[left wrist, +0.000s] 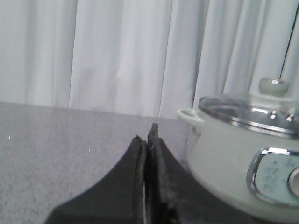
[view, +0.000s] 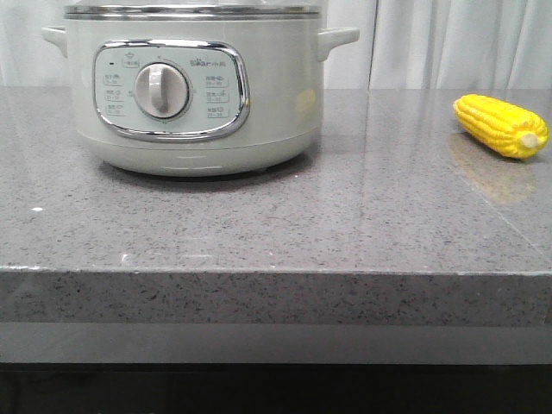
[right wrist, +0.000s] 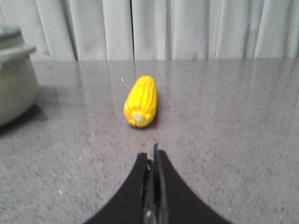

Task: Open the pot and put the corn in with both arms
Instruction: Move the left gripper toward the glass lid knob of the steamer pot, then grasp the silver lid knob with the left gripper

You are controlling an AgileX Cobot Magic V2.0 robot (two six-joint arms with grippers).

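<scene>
The pale grey-green pot (view: 194, 86) stands at the back left of the counter, its dial panel facing me and its steel-rimmed lid (left wrist: 254, 112) on, with a round knob (left wrist: 274, 87) on top. The yellow corn (view: 500, 126) lies on the counter at the right, stub end toward the front. My left gripper (left wrist: 146, 135) is shut and empty, well above the counter beside the pot's side handle (left wrist: 189, 116). My right gripper (right wrist: 152, 151) is shut and empty, a short way in front of the corn (right wrist: 140, 101). Neither gripper shows in the front view.
The grey speckled counter (view: 345, 224) ends in a front edge near the camera. White curtains (view: 448, 43) hang behind the counter. The pot's side (right wrist: 14, 91) shows at the edge of the right wrist view.
</scene>
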